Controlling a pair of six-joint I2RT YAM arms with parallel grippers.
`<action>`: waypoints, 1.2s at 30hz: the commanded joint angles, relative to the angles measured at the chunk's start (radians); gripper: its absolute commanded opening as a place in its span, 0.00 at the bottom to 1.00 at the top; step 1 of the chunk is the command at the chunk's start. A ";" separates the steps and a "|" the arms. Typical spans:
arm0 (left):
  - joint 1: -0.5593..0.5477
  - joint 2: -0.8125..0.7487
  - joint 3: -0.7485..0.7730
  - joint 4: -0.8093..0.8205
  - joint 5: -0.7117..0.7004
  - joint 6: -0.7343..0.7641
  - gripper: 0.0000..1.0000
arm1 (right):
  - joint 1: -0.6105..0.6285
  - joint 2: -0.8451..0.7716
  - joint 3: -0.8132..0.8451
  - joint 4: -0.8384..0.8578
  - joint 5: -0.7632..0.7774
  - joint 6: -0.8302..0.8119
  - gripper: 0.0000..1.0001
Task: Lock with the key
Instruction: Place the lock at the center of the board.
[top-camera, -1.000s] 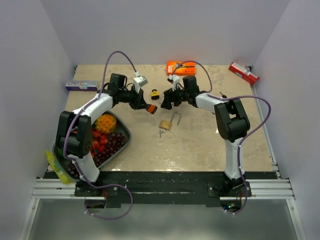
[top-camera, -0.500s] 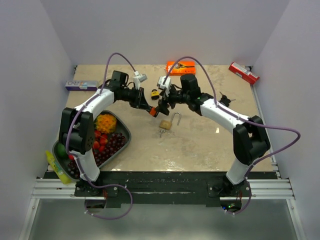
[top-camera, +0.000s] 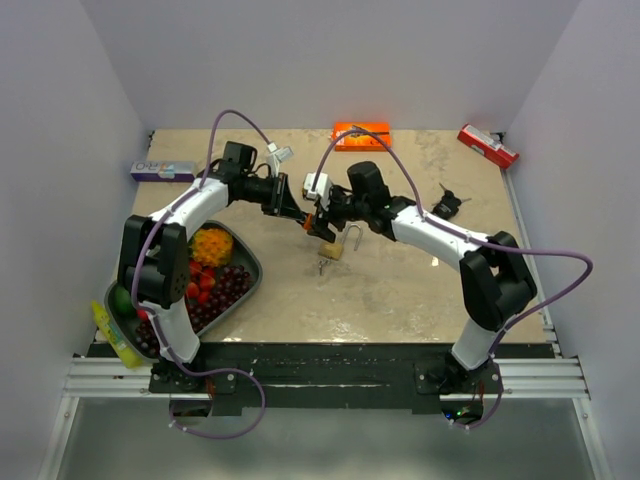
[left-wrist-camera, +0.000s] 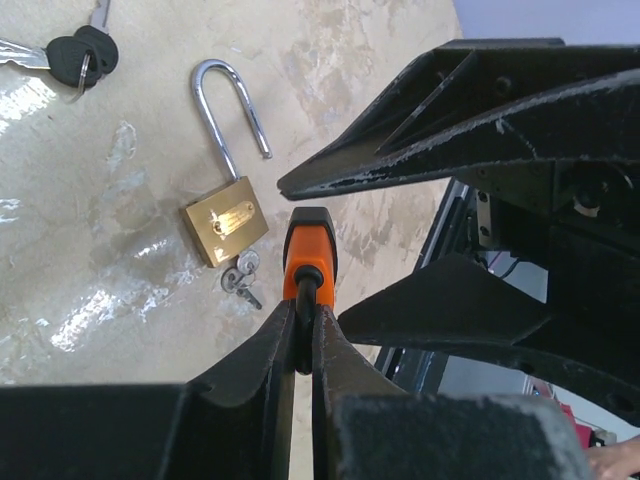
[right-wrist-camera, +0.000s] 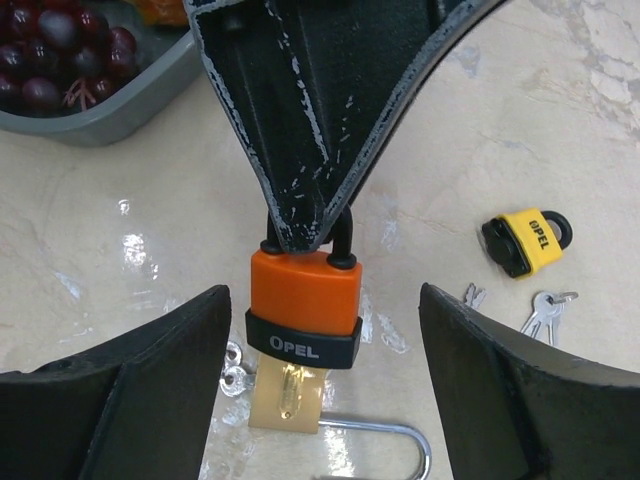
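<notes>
The orange padlock (right-wrist-camera: 305, 300) hangs over the middle of the bench (right-wrist-camera: 520, 120). The left claw (left-wrist-camera: 303, 325) is clenched on its black loop. Our right claw (right-wrist-camera: 322, 290) is spread wide, with one finger on each side of the lock, and it is not touching.

We think the step now is to take hold of the body. We should close slowly and squarely on its sides so it does not swing. The lock is orange with a black band that says OPEL. A brass padlock (left-wrist-camera: 225, 220) lies on the bench beneath it, loop open, with small keys (left-wrist-camera: 240, 282) beside it.
</notes>
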 joint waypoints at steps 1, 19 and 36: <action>0.005 -0.015 0.001 0.043 0.077 -0.056 0.00 | 0.019 0.020 0.004 0.042 0.027 -0.024 0.74; 0.046 -0.036 -0.032 0.072 0.013 -0.077 0.20 | 0.023 0.070 0.082 0.001 0.001 0.093 0.00; 0.323 -0.263 -0.215 0.296 -0.213 -0.186 0.68 | 0.029 0.454 0.493 -0.280 0.389 0.874 0.00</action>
